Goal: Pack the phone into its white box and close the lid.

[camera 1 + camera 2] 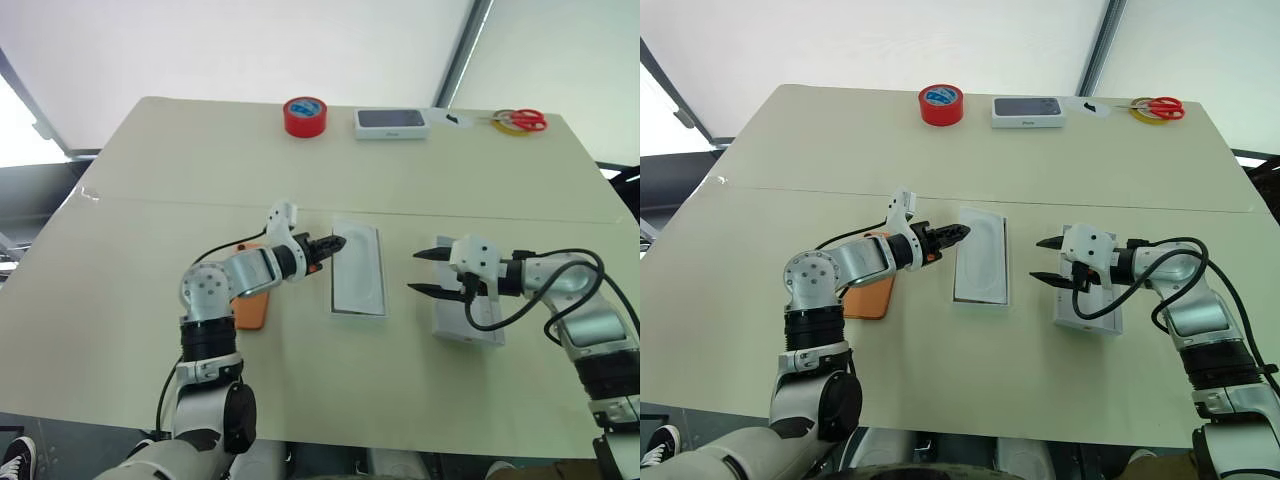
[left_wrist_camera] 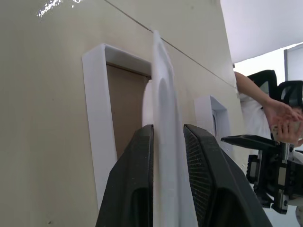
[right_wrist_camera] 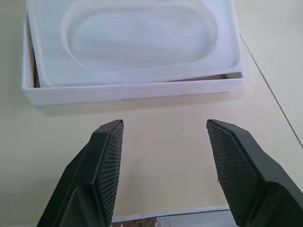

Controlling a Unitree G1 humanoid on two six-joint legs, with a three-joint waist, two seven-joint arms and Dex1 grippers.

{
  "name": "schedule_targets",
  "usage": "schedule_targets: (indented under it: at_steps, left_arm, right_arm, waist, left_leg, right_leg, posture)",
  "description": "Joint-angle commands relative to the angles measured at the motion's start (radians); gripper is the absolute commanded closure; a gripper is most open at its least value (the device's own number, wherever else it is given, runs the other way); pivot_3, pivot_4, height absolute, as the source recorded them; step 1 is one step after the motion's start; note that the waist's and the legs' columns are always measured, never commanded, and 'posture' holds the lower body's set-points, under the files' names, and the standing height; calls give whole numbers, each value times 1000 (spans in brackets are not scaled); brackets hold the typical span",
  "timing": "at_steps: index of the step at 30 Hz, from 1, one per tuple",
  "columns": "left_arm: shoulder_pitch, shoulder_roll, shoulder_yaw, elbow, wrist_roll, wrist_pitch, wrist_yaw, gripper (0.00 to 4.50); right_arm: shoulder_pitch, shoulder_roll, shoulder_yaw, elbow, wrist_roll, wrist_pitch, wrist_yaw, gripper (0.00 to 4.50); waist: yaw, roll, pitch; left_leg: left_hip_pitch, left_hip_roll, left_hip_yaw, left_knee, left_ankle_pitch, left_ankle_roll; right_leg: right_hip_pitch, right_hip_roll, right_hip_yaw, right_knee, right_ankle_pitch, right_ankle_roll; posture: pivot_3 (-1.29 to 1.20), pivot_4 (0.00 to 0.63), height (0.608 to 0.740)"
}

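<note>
at the middle of the table (image 1: 140, 170), the left gripper (image 1: 333, 244) pinched the far part of the left edge of a thin white moulded insert (image 1: 358, 268), its two black fingers (image 2: 135, 179) closed flat against either face of the sheet, which sat tilted in the white box (image 2: 97, 123) with the brownish floor showing beneath it. the phone (image 1: 252, 312) lay flat on the table to the left of the box, partly under the left forearm and not yet packed. to the right, the lid (image 1: 1090, 322) rested on the table beneath the right gripper (image 1: 428, 273), whose jaws stood wide apart with nothing between them, pointed toward the box. the insert looked feather-light and flexible, likely to bend or slip from a hard pinch, so a grip on its rim seemed the safer choice. the phone appeared stiff, smooth and comparatively heavy, probably slippery on its flat faces; its long side edges seemed the surest place to take hold, away from the raised camera block. the cardboard lid looked light but crushable, best taken by its low walls. a red tape roll (image 1: 305, 116), a dark-topped white box (image 1: 392, 123) and scissors (image 1: 520, 121) lay along the far edge.
</note>
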Motion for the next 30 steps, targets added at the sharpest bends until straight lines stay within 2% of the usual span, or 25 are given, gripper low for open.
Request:
schedule_targets:
  at_steps: [1, 3, 9, 12, 16, 17, 20, 23, 25, 28, 30]
  left_arm:
    - [-15, 18, -29, -60, -5, 17, -33, 3466]
    - [-32, 10, 21, -74, -52, 8, -30, 3466]
    - [-14, 114, -23, -213, -42, 3, -114, 3466]
    - [30, 188, -28, -266, -38, 8, -166, 3396]
    - [122, 329, -61, -361, 25, -103, -303, 3396]
    - [155, 380, -80, -397, 64, -175, -373, 3396]
    - [322, 586, -179, -477, 306, -529, -631, 3396]
    - [399, 596, -76, -427, 271, -652, -740, 3396]
    - [446, 610, -59, -404, 342, -787, -783, 3396]
    - [496, 608, -11, -369, 377, -917, -836, 3396]
    - [570, 632, -12, -338, 463, -1073, -912, 3396]
  right_arm:
    - [-39, 32, -27, -22, 30, 1, -23, 1557]
    - [-57, 60, -30, -32, 46, 18, -37, 1557]
    - [-97, 150, -6, -68, 79, 80, -64, 1557]
    - [-106, 181, 9, -70, 62, 82, -79, 2442]
    - [-115, 227, 44, -96, 49, 89, -95, 4437]
    - [-116, 242, 58, -105, 39, 91, -107, 4437]
    - [-121, 278, 114, -113, -30, 71, -147, 4437]
    - [-148, 298, 161, -81, -105, 106, -198, 4437]
    - [-157, 296, 193, -71, -154, 95, -211, 4437]
    - [-160, 285, 220, -73, -183, 99, -198, 4437]
    - [-159, 232, 265, -57, -259, 32, -171, 4437]
  waist:
    - [0, 0, 0]
    - [0, 0, 0]
    - [-1, 0, 0]
    - [0, 0, 0]
    - [-5, 1, 0]
    - [-7, 1, 0]
    - [-23, 1, 0]
    - [-21, 1, 0]
    - [-17, 1, 1]
    - [-21, 1, 0]
    - [-25, 1, 0]
  left_leg:
    - [0, 0, 0, 0, 0, 0]
    - [0, 0, 0, 0, 0, 0]
    - [0, 0, 0, -1, 0, -1]
    - [0, 0, 0, -1, 1, -1]
    - [0, 0, 0, -2, 1, -1]
    - [0, 0, 0, -2, 1, -1]
    - [0, 1, 0, -4, 1, -3]
    - [0, 0, 2, -7, 2, -3]
    - [0, 0, 1, -6, 2, -3]
    - [0, 0, 1, -6, 1, -2]
    - [-1, 0, 1, -7, 1, -2]
  right_leg:
    - [0, 0, 0, 0, 0, 0]
    - [0, 0, 0, 0, 0, 0]
    - [0, 0, 0, 0, 0, 0]
    - [0, 0, 0, 0, 0, 0]
    - [-1, 0, 0, 0, 0, 0]
    - [-1, 1, 0, 0, 0, 0]
    - [-2, 1, 0, 0, 0, -1]
    - [-3, 0, 1, -1, 0, -1]
    - [-3, -1, 0, -1, 0, -1]
    - [-3, -2, 1, -1, 0, -1]
    - [-4, -2, 1, -1, 0, -1]
  posture:
    - [0, 150, 740]
    - [0, 150, 740]
    - [0, 150, 740]
    - [0, 150, 740]
    - [0, 150, 740]
    - [0, 150, 740]
    - [0, 150, 740]
    - [0, 150, 740]
    - [0, 150, 740]
    - [0, 150, 740]
    - [0, 150, 740]
